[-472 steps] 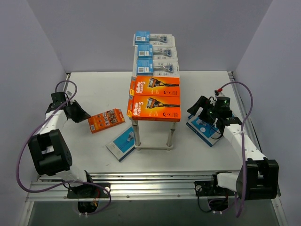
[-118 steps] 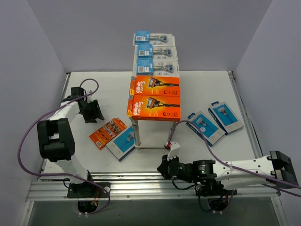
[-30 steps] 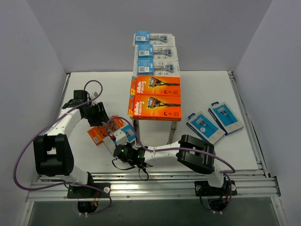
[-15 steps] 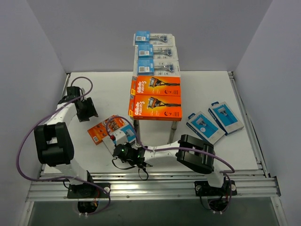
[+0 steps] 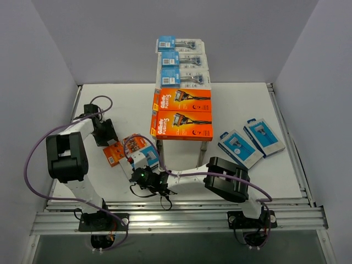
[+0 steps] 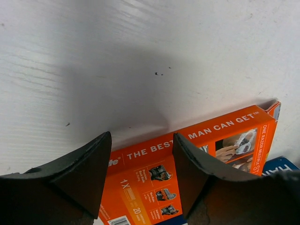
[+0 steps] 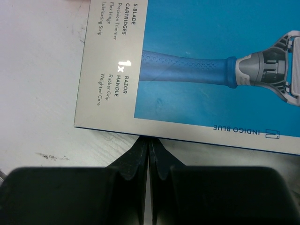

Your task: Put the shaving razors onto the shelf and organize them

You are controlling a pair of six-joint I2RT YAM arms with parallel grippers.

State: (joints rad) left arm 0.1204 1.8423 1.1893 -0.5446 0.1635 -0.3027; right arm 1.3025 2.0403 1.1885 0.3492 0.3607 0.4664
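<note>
So far, the shelf (image 5: 202,155) carries five of the shaving razors. Three blister packs (image 5: 184,59) with blue cards sit in a row along its far half, and two large orange boxes (image 5: 182,125) lie side by side on its near half. Together they cover almost all of the wood-grain top.

Four packs lie on the surface (image 5: 247,104). A small orange box (image 5: 116,152) rests to the near-left of the shelf, with a blue-and-white box (image 5: 147,156) just beside it, by the shelf's left legs. Two more blue-and-white boxes (image 5: 236,147) sit side by side, well apart from those, on the right.

The left pincer (image 6: 140,138) is spread and holds nothing. It hangs low over the far edge of the small orange box, with one finger on each side of the printed strip. The right arm reaches low across the front. The right pincer (image 7: 148,140) is pressed together and empty, its tips at the near edge of the blue-and-white box. They may be touching the cardboard, but the wrist view is too close to be sure.

I judge the work a little past half done: five packs shelved, four left to lift. None of the four is gripped, so the step in hand looks like lining up a pick on the left pair. With the top so full, the remaining packs will probably need tighter stacking or some other spot on the stand.
</note>
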